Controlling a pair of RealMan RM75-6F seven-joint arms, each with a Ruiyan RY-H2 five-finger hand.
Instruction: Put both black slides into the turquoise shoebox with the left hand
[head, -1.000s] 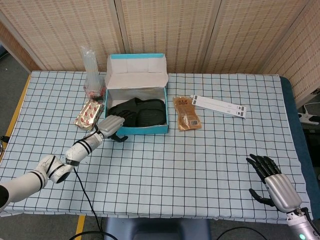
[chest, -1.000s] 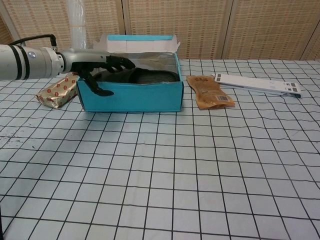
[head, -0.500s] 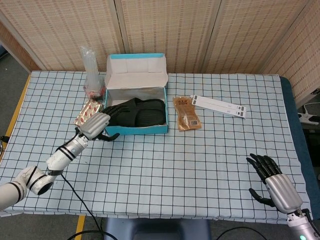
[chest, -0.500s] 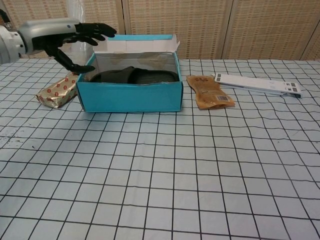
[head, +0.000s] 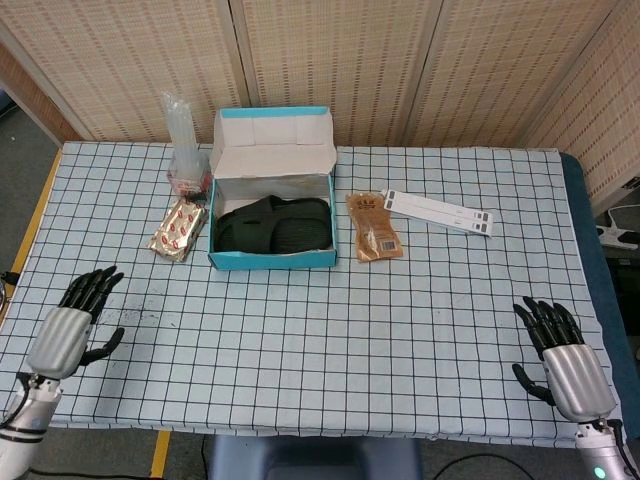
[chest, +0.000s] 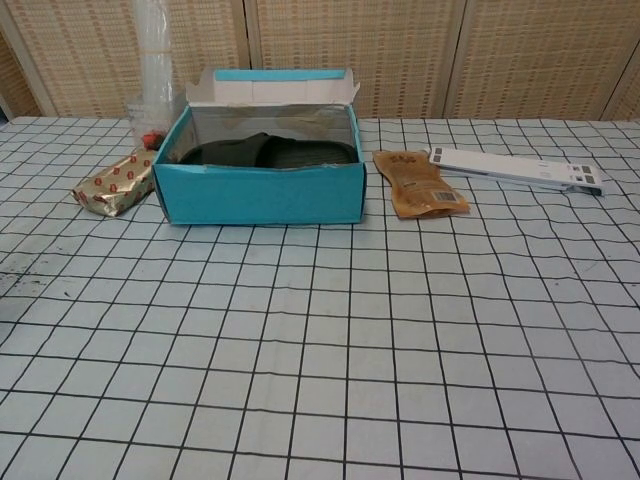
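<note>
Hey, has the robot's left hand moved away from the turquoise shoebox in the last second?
Yes. In the head view the left hand has pulled back from the turquoise shoebox to the table's near left corner, fingers apart and holding nothing. The chest view no longer shows it.

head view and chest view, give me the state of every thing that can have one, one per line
turquoise shoebox: lid flipped up at the back, open
black slides: both lying inside the shoebox
left hand: at the near left table edge, fingers apart, holding nothing
right hand: at the near right edge, fingers spread, holding nothing
brown pouch: flat, right of the box
white strip: flat
red-patterned foil pack: flat, left of the box
</note>
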